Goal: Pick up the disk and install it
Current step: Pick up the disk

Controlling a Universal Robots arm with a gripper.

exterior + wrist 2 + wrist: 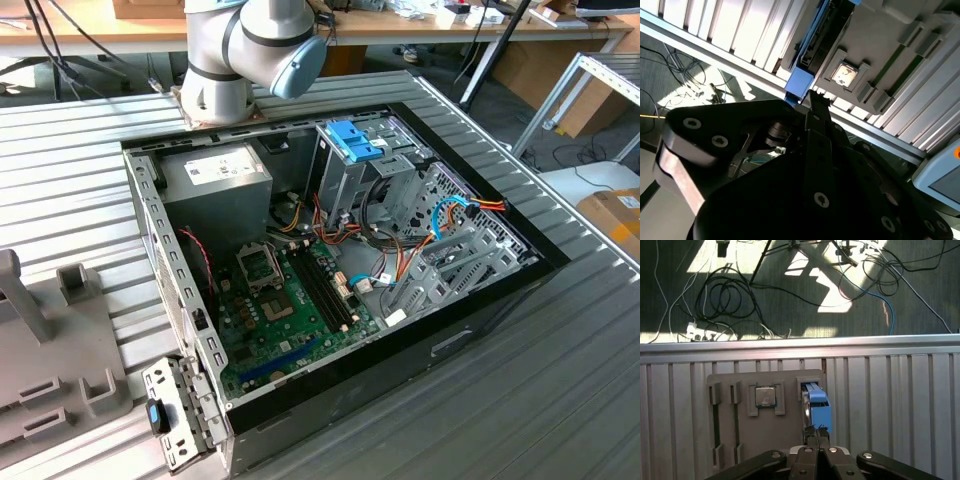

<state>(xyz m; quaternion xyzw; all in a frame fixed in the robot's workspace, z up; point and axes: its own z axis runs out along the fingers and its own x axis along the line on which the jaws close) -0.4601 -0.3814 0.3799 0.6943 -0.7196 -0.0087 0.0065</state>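
The gripper (pixel 817 431) hangs with its two black fingers drawn together, nothing between them, their tips just at the blue end of the disk (pixel 819 407). Whether they touch it cannot be told. The disk stands on edge in a slot of a grey holder tray (pixel 765 432), its light-blue rail facing the gripper, beside a square processor chip (pixel 765 396) seated in a recess of the same tray. In the second wrist view the closed gripper (pixel 817 100) sits close against the blue end of the disk (pixel 800 82), with the chip (pixel 845 75) near it on the tray (pixel 880 30). In the exterior view the arm (pixel 250 50) rises behind an open computer case (pixel 540 265) on the ribbed metal table (pixel 80 170). Cables (pixel 725 295) lie on the floor beyond the table's edge.
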